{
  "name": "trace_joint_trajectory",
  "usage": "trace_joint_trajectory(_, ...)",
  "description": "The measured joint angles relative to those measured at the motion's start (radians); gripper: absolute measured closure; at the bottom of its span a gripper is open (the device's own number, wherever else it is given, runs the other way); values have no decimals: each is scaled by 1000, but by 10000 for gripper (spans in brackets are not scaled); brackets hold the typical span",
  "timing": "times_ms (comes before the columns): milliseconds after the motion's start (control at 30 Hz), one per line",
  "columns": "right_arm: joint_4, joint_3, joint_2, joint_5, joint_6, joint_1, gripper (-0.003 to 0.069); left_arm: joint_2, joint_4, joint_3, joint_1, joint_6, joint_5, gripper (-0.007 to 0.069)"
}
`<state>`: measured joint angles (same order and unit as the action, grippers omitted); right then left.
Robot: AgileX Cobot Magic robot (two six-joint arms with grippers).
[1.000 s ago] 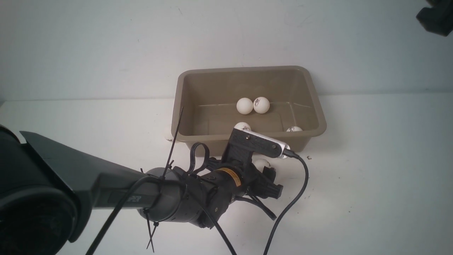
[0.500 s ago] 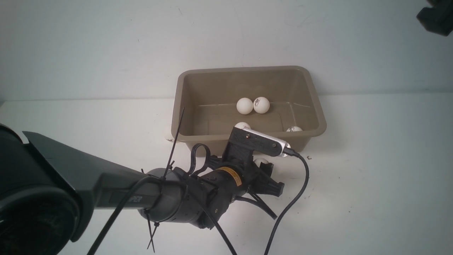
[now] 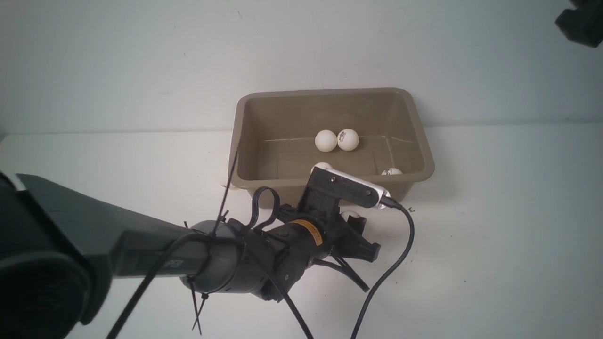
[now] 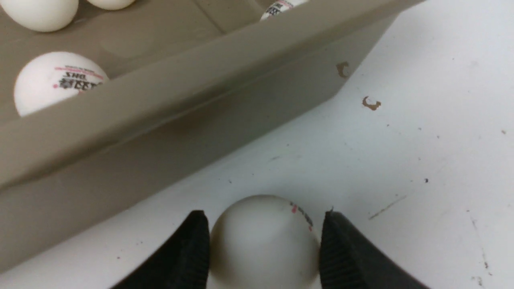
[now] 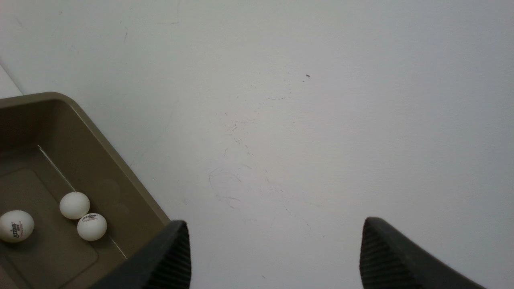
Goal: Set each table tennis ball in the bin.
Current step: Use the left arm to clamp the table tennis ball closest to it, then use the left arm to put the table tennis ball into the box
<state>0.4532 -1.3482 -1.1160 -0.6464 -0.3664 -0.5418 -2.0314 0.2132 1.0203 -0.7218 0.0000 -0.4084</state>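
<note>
My left gripper (image 4: 265,218) is shut on a white table tennis ball (image 4: 263,245) with a small printed logo. The black pads press both of its sides. This ball (image 3: 351,216) is low over the table, just in front of the near wall of the taupe bin (image 3: 426,157). Several balls lie inside the bin, two of them side by side (image 3: 326,141) (image 3: 348,139). Another ball (image 3: 224,179) peeks out on the table at the bin's left corner. My right gripper (image 5: 275,226) is open, facing the bare wall behind the bin (image 5: 105,138).
My left arm and its cables (image 3: 386,278) cover the table in front of the bin. A dark part of the right arm (image 3: 582,21) shows in the top right corner of the front view. Small brown specks (image 4: 371,103) lie near the bin's right corner.
My left gripper has closed on the ball in front of the bin, and the wrist has risen slightly. The right gripper and the balls in the bin have not moved.
</note>
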Motion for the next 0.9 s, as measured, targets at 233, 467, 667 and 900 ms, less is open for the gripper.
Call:
trace_joint_trajectory(233,1,0,0,1,0,0,146,69,-19,0,-31,0,91,311)
trace_joint_trajectory(467,2,0,0,7,0,0,146,158,-72,0,-110,0,173,311)
trace_joint_trajectory(667,4,0,0,8,0,0,146,208,-99,0,-100,0,76,311)
trace_joint_trajectory(900,4,0,0,7,0,0,146,204,-101,0,60,0,-34,311)
